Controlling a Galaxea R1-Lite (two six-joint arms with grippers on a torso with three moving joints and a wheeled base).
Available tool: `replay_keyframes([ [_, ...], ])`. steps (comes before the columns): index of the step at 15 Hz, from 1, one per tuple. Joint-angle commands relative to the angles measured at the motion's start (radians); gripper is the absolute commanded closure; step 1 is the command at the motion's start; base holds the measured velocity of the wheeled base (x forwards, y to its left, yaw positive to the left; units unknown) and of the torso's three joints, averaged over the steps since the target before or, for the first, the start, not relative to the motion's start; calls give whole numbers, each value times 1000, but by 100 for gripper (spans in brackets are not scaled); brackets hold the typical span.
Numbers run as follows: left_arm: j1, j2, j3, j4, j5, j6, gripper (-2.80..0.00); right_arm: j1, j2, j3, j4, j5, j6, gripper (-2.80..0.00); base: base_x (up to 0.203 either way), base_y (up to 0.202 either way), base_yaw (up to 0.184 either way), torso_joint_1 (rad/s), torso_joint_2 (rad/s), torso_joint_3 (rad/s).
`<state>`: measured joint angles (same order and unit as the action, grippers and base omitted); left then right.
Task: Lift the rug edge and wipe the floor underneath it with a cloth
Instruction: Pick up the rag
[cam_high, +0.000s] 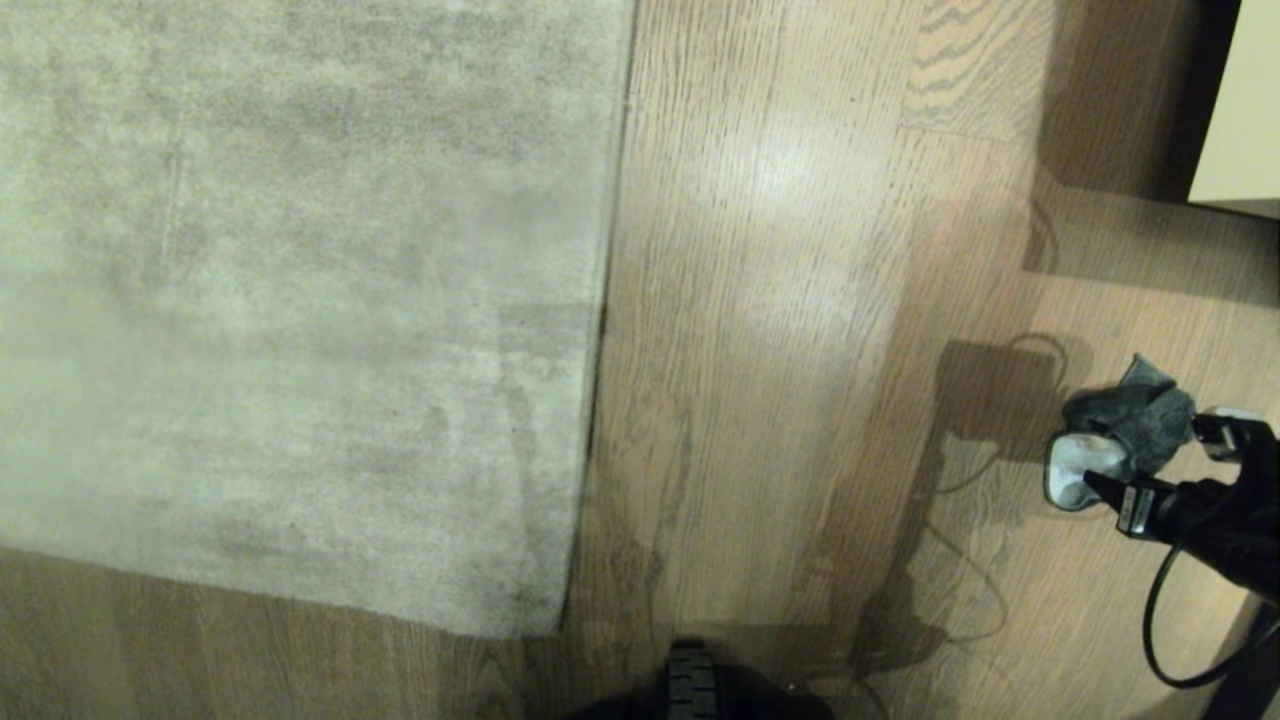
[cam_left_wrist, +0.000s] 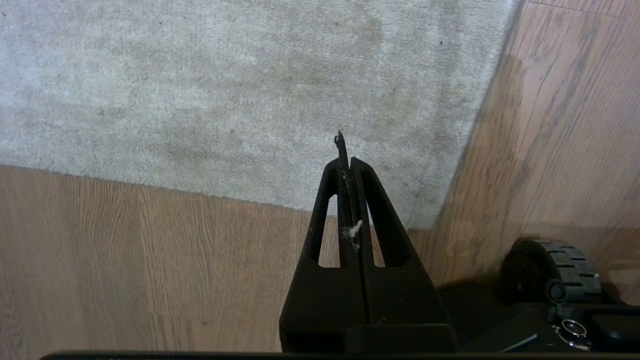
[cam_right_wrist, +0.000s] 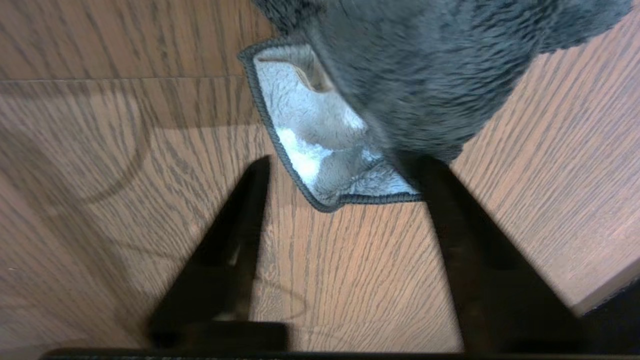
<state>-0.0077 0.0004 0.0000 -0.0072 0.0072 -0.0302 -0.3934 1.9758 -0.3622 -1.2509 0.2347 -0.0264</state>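
Note:
The pale grey-beige rug (cam_high: 300, 300) lies flat on the left, and its rug edge (cam_high: 605, 300) runs straight down the middle of the head view. To its right the wooden floor (cam_high: 780, 350) shows bare. The dark grey cloth (cam_high: 1130, 425) lies crumpled on the floor at the far right, a paler underside turned up. My right gripper (cam_high: 1150, 455) is down at it, open. In the right wrist view the cloth (cam_right_wrist: 425, 75) has a hemmed corner lying between the spread fingertips of that gripper (cam_right_wrist: 342, 167). My left gripper (cam_left_wrist: 345, 160) is shut and empty, hanging above the rug's near corner (cam_left_wrist: 430, 215).
A pale piece of furniture (cam_high: 1240, 110) stands at the far right back. A black cable (cam_high: 1160, 620) loops from my right arm. My base wheel (cam_high: 692, 685) sits just in front of the rug's near corner, and it shows in the left wrist view too (cam_left_wrist: 550, 270).

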Motion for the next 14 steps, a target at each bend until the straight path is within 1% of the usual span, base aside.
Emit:
replay_keyframes([
  [1,0,1,0,0,0,0,0,1,18,-4,-15,2,-2,0,0,0,0,0,0,0],
  [4,0,1,0,0,0,0,0,1,23,-3,-16,2,-6,0,0,0,0,0,0,0],
  [7,0,1,0,0,0,0,0,1,20,11,-88,3,2,0,0,0,0,0,0,0],
  [10,0,1,0,0,0,0,0,1,-5,40,-130,2,0,0,0,0,0,0,0,0],
  [14,0,1,0,0,0,0,0,-3,-99,50,-116,2,0,0,0,0,0,0,0,0],
])
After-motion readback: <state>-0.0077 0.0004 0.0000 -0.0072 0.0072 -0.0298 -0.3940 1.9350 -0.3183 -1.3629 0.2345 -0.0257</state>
